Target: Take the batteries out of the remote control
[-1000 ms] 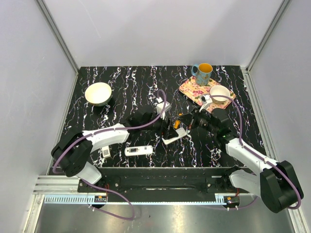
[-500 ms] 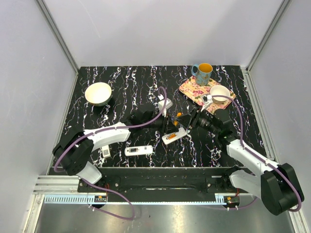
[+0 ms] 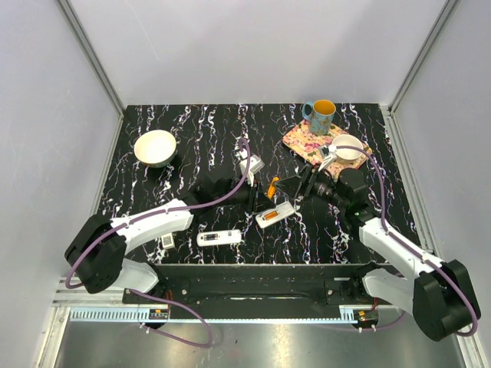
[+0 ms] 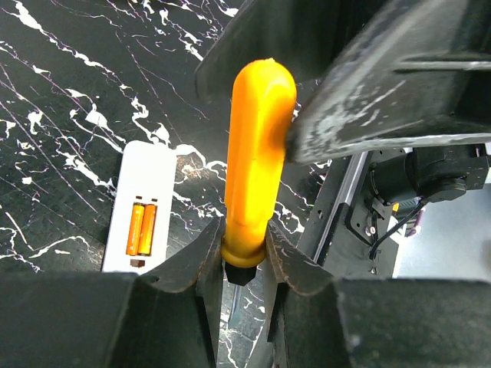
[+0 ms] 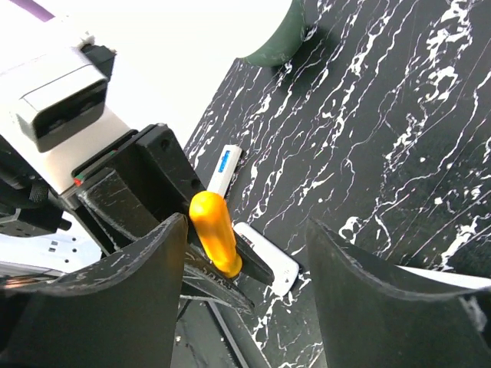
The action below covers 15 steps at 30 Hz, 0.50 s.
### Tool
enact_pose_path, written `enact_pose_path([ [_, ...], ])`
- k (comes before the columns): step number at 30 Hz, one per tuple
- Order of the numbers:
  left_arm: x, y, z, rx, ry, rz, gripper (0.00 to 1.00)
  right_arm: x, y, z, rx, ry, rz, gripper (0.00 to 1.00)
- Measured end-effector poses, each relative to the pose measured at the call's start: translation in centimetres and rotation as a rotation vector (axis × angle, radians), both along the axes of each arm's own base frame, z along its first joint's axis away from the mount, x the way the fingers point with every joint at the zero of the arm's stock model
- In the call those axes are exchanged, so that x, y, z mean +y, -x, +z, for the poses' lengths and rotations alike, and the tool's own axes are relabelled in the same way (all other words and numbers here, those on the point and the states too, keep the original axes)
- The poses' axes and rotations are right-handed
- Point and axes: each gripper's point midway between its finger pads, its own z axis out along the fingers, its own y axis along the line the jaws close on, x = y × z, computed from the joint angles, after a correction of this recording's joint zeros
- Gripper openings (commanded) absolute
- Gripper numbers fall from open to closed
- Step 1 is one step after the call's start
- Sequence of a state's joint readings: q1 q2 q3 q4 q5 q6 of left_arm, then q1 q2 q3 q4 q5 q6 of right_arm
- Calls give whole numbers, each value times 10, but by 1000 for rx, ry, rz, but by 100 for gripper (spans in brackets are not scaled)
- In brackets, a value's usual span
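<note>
Two slim orange batteries [image 4: 141, 228] lie side by side in the uncovered compartment of the white rectangular remote control [image 4: 136, 165]. The remote rests flat, compartment upward, on the black, white-veined tabletop [image 3: 199, 130] between the two arms, and neither cell has been lifted out yet. Left gripper [image 4: 245, 257]: jaws closed on the flared collar of an orange-handled tool [image 4: 257, 153], with the handle pointing up toward the wrist camera. A hold this low on the handle would probably give firm control of the tip for prying the cells free. Right gripper [image 5: 247, 230]: jaws wide apart, flanking the handle's rounded end and gripping nothing. This placement reads as a hand-over of the tool, and leaves the right arm near enough to steady the remote. A second white remote [image 3: 219, 238] lies on the tabletop near the left arm, well apart from the opened one. No brand or writing is legible; a blue strip on that second remote, seen from the right wrist, is too small to read.
</note>
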<state>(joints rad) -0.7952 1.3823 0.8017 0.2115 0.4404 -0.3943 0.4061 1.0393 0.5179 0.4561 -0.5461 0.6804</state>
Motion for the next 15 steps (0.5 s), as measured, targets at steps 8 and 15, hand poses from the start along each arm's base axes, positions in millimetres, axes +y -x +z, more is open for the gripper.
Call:
enact_pose_path([
  [8,1,1,-1,7,-6,-1,0,9,0,-9,76,-34,40,52],
  [15,1,2,-3,12,-11,-2,0,17,2,-7,84,-50,82,37],
])
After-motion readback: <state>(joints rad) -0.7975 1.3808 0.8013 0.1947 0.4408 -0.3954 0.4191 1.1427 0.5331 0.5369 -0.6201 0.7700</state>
